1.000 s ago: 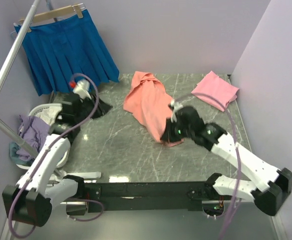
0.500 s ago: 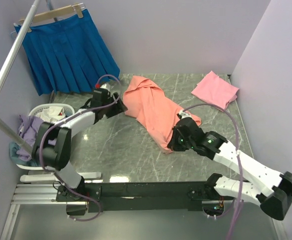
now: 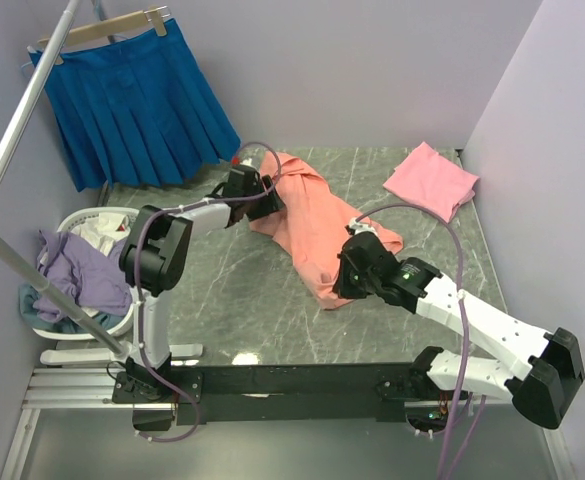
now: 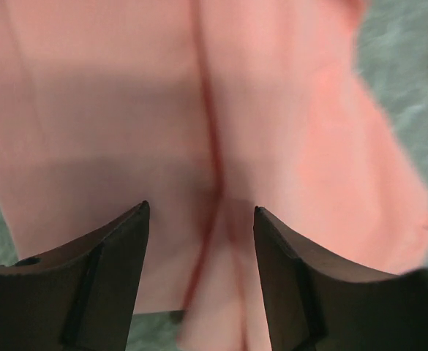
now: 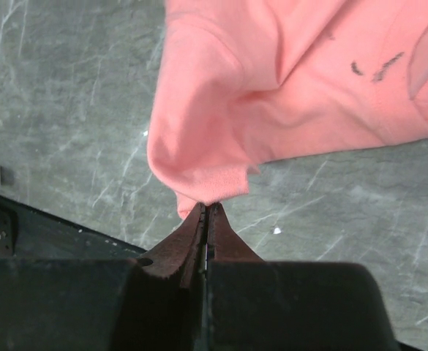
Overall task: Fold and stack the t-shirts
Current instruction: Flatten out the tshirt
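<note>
At far left a blue pleated skirt (image 3: 137,105) hangs on a wooden hanger (image 3: 102,28) against the wall. Below it, a white laundry basket (image 3: 72,222) holds a purple garment (image 3: 72,272) and other clothes. Left gripper (image 3: 265,193) reaches to the far-left end of the salmon-orange t-shirt (image 3: 317,225). In the wrist view its fingers (image 4: 118,270) are spread apart with salmon cloth filling the gap behind them; cannot tell if they touch it. The shirt lies crumpled, running diagonally across the middle of the grey marbled table (image 3: 242,300). Right gripper (image 3: 340,292) is at the shirt's near end, jaws pressed together and pinching a hem corner well above the tabletop. Small dark marks (image 5: 378,66) on the cloth, too small to read. A pink t-shirt (image 3: 432,180) lies folded at the far-right corner, well apart from the salmon one.
</note>
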Robot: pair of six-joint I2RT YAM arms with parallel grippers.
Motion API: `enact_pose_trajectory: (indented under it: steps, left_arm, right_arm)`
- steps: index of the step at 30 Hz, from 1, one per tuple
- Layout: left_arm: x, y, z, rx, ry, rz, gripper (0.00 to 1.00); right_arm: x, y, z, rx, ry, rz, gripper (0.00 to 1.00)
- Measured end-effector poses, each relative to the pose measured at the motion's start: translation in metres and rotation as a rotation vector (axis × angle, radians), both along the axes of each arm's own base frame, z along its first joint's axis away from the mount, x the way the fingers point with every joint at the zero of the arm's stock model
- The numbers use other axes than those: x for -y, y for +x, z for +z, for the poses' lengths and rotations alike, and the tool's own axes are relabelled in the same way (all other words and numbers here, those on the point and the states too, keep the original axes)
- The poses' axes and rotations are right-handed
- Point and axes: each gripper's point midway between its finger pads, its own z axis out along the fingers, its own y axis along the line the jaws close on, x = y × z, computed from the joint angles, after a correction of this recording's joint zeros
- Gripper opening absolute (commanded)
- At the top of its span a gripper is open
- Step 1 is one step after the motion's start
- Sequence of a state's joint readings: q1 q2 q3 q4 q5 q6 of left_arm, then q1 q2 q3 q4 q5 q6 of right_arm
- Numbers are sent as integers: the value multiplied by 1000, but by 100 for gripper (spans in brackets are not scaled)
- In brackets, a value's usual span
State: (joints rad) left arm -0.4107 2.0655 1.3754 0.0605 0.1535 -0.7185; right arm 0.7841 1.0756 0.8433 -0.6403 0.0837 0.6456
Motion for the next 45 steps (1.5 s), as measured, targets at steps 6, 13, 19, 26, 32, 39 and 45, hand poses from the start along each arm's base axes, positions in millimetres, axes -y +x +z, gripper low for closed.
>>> enact_pose_trajectory:
  steps: [6, 13, 19, 26, 32, 39, 45]
  left_arm:
    - [-7, -8, -29, -75, 89, 44, 50]
    - [-38, -39, -37, -147, 187, 160, 48]
    - [-76, -110, -42, -245, 191, 254, 50]
    - [-105, -188, -42, -349, 160, 322, 52]
    - [-127, -284, -38, -524, 231, 263, 52]
    - [-137, -320, 12, -513, 220, 286, 76]
    - [-142, -246, 89, -265, 228, 419, 88]
  right_arm:
    - [17, 8, 11, 56, -22, -50, 0]
    - [41, 8, 25, 113, -44, -115, 0]
    - [52, 4, 30, 128, -52, -144, 0]
    - [63, -10, 23, 85, -54, -179, 0]
    - [63, -56, -26, -123, -41, -127, 61]
    - [75, -64, -16, -104, -43, -172, 74]
    - [67, 14, 34, 140, -42, -303, 77]
